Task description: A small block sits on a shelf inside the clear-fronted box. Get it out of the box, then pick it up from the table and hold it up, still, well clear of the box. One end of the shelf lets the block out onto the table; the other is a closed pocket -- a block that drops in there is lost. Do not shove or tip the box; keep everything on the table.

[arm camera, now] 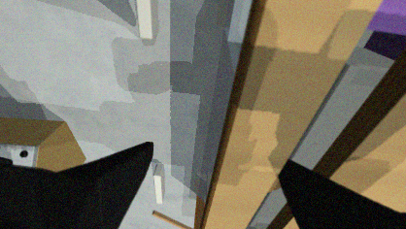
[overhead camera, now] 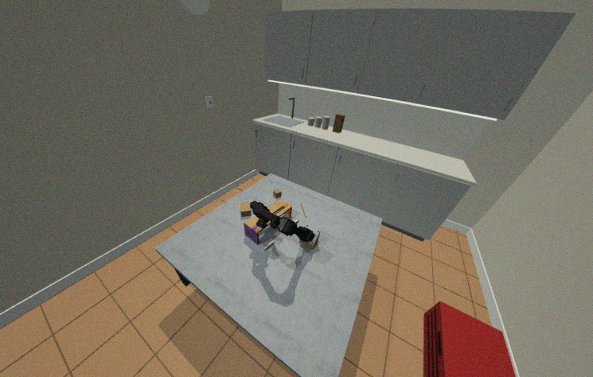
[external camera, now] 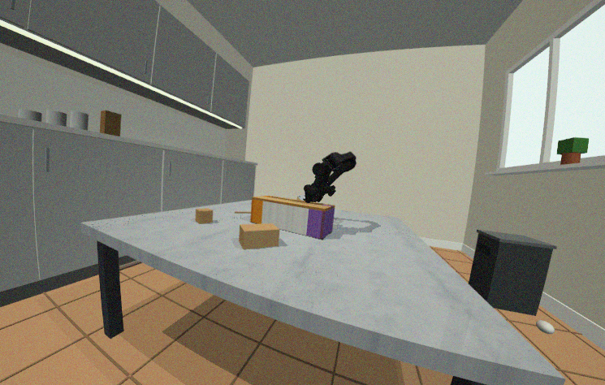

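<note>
Glossy-free grey upper cabinets [overhead camera: 396,56] [external camera: 89,38] with a glowing white light strip [overhead camera: 383,99] [external camera: 103,72] fill the top view's upper right; orange square floor tiles [overhead camera: 115,323] [external camera: 3,335] show lower left. The exterior view's upper right has a white-framed window [external camera: 591,81].
</note>
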